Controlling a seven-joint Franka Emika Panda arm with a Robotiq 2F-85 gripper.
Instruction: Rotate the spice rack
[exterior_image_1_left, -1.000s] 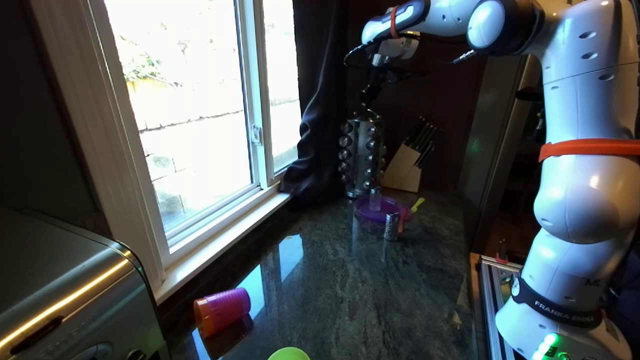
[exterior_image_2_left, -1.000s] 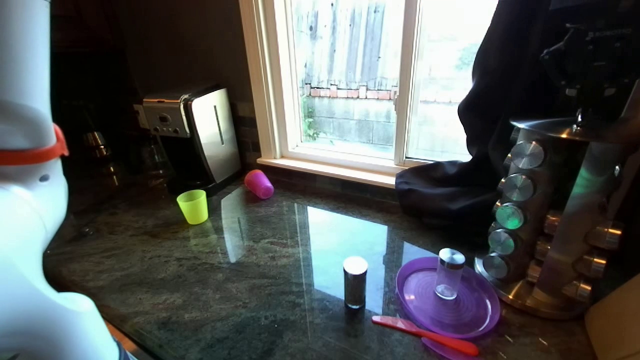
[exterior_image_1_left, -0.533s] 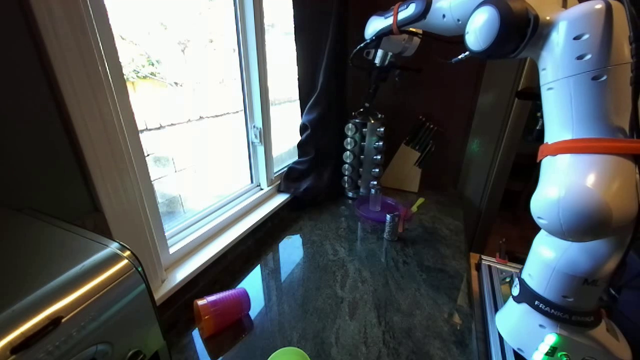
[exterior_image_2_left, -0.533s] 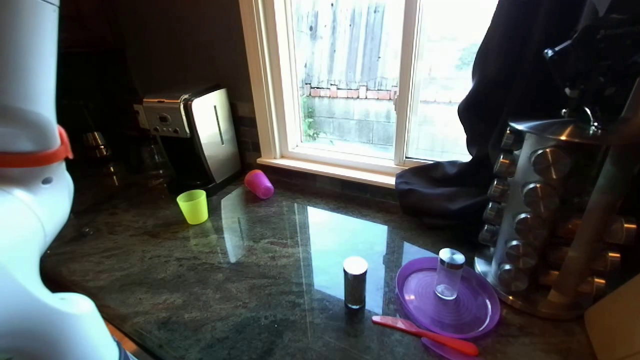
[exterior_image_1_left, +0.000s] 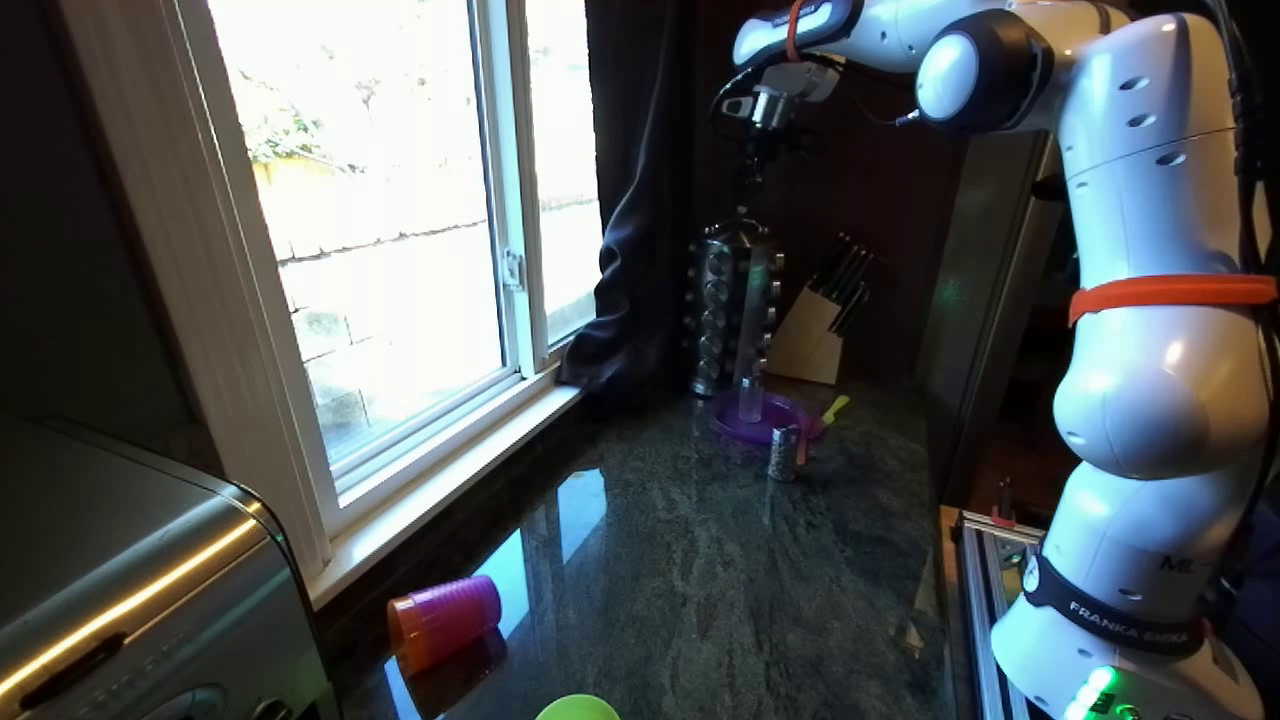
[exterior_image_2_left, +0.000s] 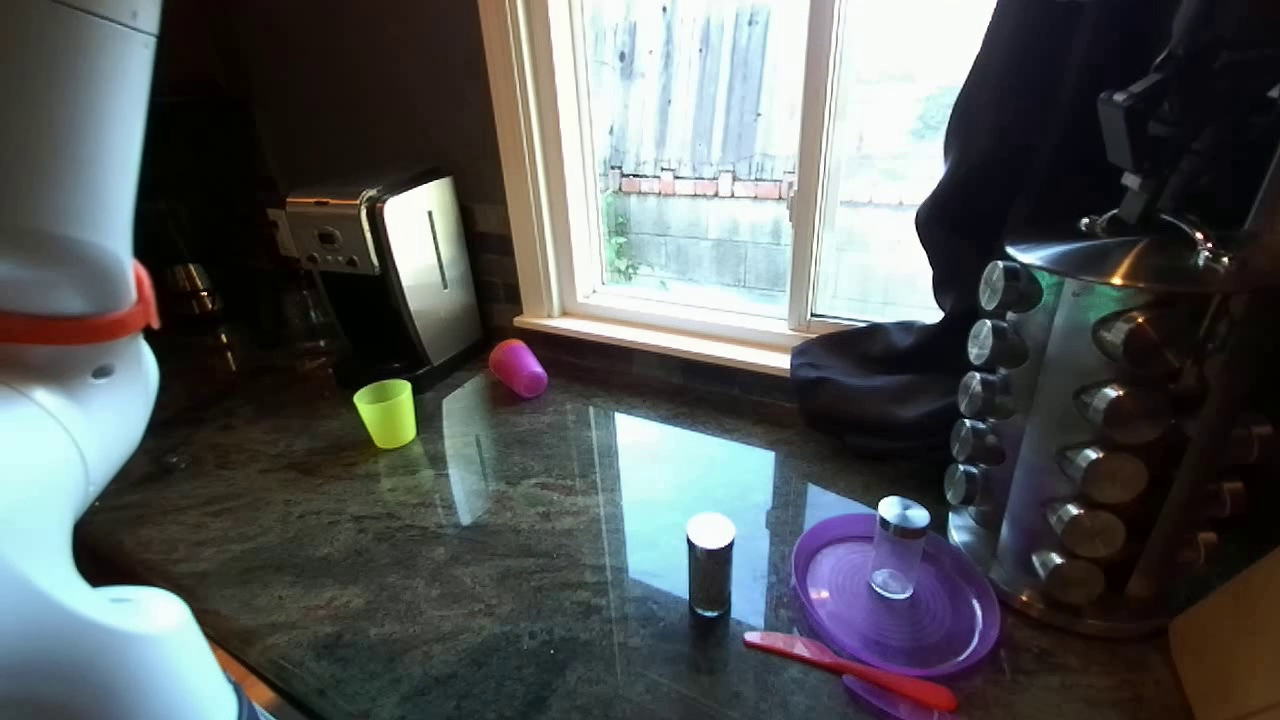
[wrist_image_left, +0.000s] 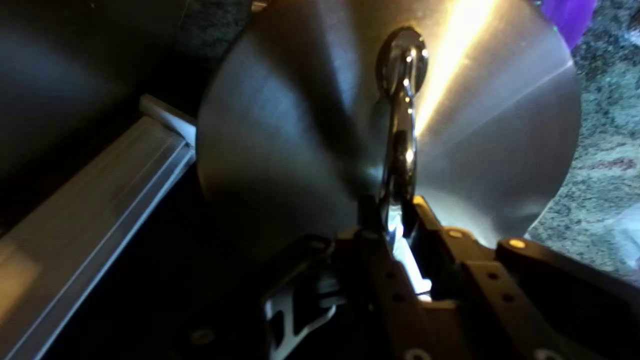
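Observation:
The spice rack stands upright on the dark counter, a tall metal tower with stacked columns of silver-lidded jars, in both exterior views (exterior_image_1_left: 752, 300) (exterior_image_2_left: 1035, 400). Its round steel top plate (wrist_image_left: 480, 145) fills much of the wrist view. An arched chrome handle (wrist_image_left: 401, 120) rises from that plate and also shows in an exterior view (exterior_image_2_left: 1192, 236). My gripper (wrist_image_left: 391, 215) is closed around the near end of this handle, one finger on each side. The gripper points down at the rack's top in both exterior views (exterior_image_1_left: 744, 205) (exterior_image_2_left: 1135, 200). The handle's near end is hidden by the fingers.
A purple plate (exterior_image_2_left: 840, 610) with a clear jar (exterior_image_2_left: 897, 560) stands close beside the rack. A dark shaker (exterior_image_2_left: 710, 575) and a red knife (exterior_image_2_left: 860, 672) lie near. A knife block (exterior_image_1_left: 805, 335) stands behind, a dark curtain (exterior_image_1_left: 640, 300) beside the rack.
The spice rack has turned under my gripper: its near jar columns and metal panel have shifted right in both exterior views. The handle and my wrist have turned with it. Jars on the plate stay put.

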